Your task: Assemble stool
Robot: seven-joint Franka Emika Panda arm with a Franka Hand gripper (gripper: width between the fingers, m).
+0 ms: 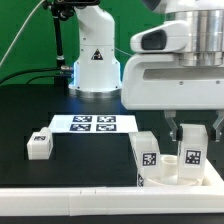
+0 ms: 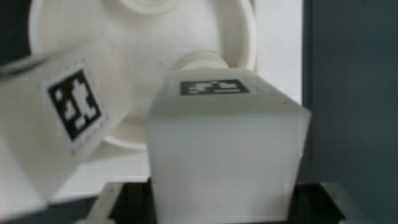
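gripper (image 1: 189, 138) clasping leg (image 1: 191, 156) at seat disc (image 1: 170, 177), border rail (image 1: 70, 201) just beside

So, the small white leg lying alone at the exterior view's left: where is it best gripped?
Probably from straight above, jaws across two flat opposite sides of the leg near its middle: it is blocky, lies low on the table, and nothing stands close beside it.

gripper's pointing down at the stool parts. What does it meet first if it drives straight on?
The upright leg clamped between the gripper's fingers is first in line, then the seat disc that the leg appears to stand on. Depth is unclear, so the remaining travel can't be judged.
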